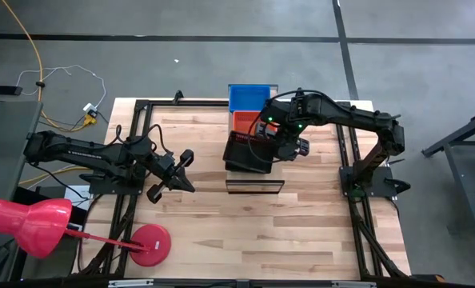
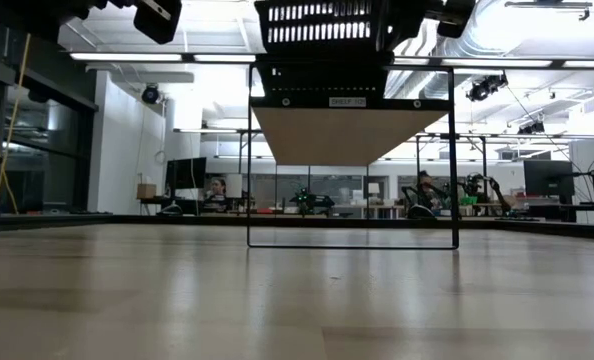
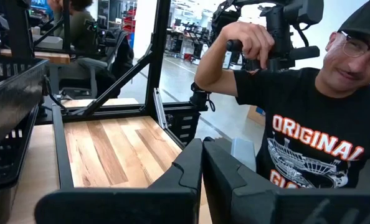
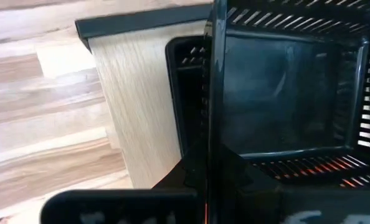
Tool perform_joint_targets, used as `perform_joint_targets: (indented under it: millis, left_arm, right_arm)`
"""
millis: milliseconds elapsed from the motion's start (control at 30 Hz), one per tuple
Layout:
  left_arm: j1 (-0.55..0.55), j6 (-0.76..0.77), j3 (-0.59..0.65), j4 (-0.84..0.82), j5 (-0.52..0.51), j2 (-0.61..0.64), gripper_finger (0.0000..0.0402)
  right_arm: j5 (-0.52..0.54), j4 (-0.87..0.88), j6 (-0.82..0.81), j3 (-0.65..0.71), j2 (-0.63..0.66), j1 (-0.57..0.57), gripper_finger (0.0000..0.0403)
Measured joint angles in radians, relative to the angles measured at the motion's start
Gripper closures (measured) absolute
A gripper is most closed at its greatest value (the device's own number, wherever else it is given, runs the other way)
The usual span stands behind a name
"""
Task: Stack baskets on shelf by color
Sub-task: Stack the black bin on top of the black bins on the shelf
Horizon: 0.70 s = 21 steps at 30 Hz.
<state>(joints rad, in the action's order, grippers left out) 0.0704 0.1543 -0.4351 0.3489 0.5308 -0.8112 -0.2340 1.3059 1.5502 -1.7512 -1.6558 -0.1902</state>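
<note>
A black mesh basket is in my right gripper, which is shut on it above the shelf's near part. Behind it a red-orange basket and a blue basket sit in a row toward the far edge. The shelf stands on its thin black frame, and the held basket shows above its light-wood board. In the right wrist view a second black basket lies on the board under the held one. My left gripper hovers shut over the table's left part, away from the baskets. My right gripper pinches the black basket's right-hand side wall, one finger inside the basket and one outside. The fingers come from above, pointing down. The basket hangs tilted over the shelf's board; whether its bottom touches the basket beneath, I cannot tell.
A person in a black printed T-shirt stands beyond the table's edge, holding camera gear. A red stand with a round base sits at the near left corner. Bare plank tabletop lies between the shelf and the near edge.
</note>
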Motion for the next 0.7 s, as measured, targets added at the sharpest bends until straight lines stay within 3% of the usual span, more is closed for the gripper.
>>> perform_joint_targets:
  millis: [333,700]
  left_arm:
    - [0.000,0.000,0.000,0.000,0.000,0.000,0.0402]
    - [0.000,0.000,0.000,0.000,0.000,0.000,0.0402]
  right_arm:
    - [-0.076,-0.002,0.002,0.000,0.000,0.000,0.0392]
    - [-0.052,-0.017,-0.026,0.000,0.000,-0.007,0.0317]
